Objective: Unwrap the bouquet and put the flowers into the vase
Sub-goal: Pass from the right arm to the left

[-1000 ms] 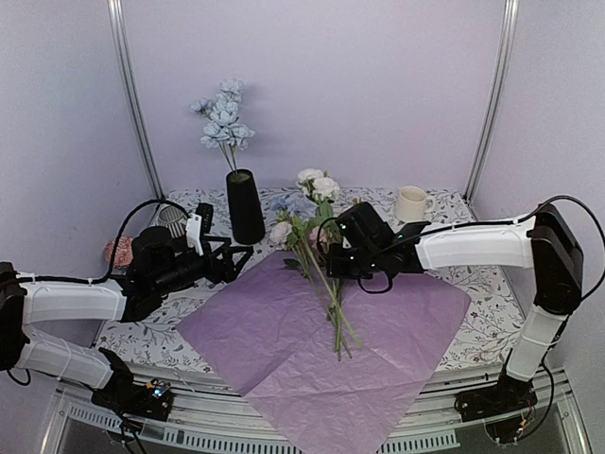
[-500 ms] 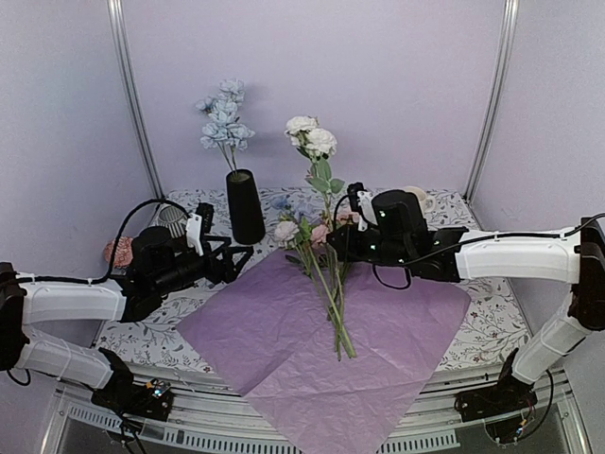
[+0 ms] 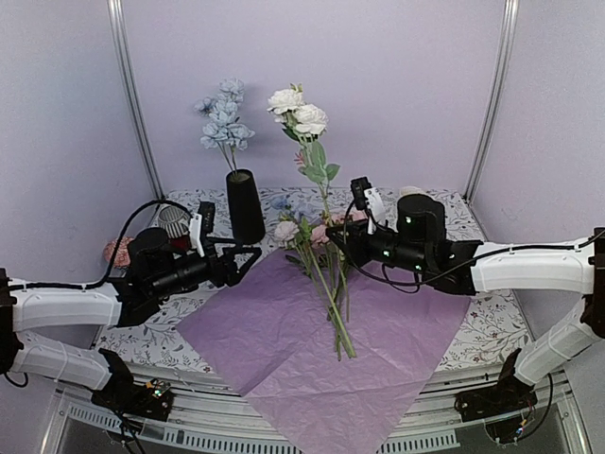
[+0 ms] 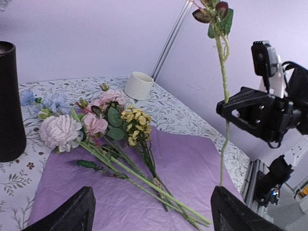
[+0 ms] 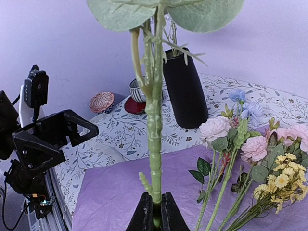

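While your right gripper (image 3: 336, 234) is pinched tight on the lower part of the white-flowered stem (image 3: 298, 106), that stem stands nearly upright out of its fingers. The white blooms are high above the tool and a short green tail hangs below it. In the wrist view the closed fingertips (image 5: 144, 219) hug the stem with no gap on either side.

The vase (image 3: 245, 206) stands ahead of those fingertips and farther toward the back wall, well apart from the held stem. It is upright and carries pale blue flowers (image 3: 225, 118).

Below and just ahead of the right gripper lie the loose flowers (image 4: 94, 124), which are pink, pale blue and a yellow cluster. Their heads point toward the vase and their stems fan back across the pink-lilac paper sheet (image 3: 397, 322). The sheet is spread flat on the table (image 3: 487, 326).

Your left gripper (image 3: 248, 257) hovers high with its jaws wide apart and nothing between them. The vase is just beside it on its far side, the loose flowers lie ahead of its fingertips, and the held stem rises beyond those.

A cream mug (image 4: 139, 85) sits on the far side of the right gripper. A striped cup (image 5: 136, 90) and a pink bowl (image 5: 102, 102) sit behind the left one.
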{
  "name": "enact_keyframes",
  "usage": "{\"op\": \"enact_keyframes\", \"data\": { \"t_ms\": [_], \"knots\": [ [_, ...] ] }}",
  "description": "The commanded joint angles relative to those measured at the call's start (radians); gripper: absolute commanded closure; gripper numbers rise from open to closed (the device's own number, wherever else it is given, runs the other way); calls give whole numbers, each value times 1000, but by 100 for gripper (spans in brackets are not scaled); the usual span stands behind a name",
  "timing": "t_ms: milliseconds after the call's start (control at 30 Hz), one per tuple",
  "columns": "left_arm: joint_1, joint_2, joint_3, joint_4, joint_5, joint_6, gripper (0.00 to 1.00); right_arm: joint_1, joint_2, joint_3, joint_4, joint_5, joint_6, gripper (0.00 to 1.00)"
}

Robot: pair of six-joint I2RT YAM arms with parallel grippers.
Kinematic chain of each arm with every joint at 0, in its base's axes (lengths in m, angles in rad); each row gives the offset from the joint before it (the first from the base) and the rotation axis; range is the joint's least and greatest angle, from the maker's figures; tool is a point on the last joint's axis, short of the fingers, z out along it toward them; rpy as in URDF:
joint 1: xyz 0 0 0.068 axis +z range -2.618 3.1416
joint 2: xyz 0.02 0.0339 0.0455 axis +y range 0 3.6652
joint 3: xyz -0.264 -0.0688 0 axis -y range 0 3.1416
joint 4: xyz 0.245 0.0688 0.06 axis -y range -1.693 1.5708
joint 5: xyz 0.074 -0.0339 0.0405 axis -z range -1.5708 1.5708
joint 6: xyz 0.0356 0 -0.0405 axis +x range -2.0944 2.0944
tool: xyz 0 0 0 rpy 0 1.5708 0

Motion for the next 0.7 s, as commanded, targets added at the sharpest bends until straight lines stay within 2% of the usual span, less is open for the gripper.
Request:
{"op": "enact_keyframes", "data": {
  "t_ms": [0,367,567,667],
  "knots": [
    [-71,11,60,53,8,-72,15,-9,-33,-109,214,-105,-63,94],
    [-220,227,267,51,-77,-81,18,-8,4,-188,294,-138,-61,94],
    [-244,329,337,84,-116,-96,19,-8,9,-214,331,-171,-66,94],
    [-248,374,374,94,-97,-97,22,-7,27,-211,335,-207,-65,94]
  ]
}}
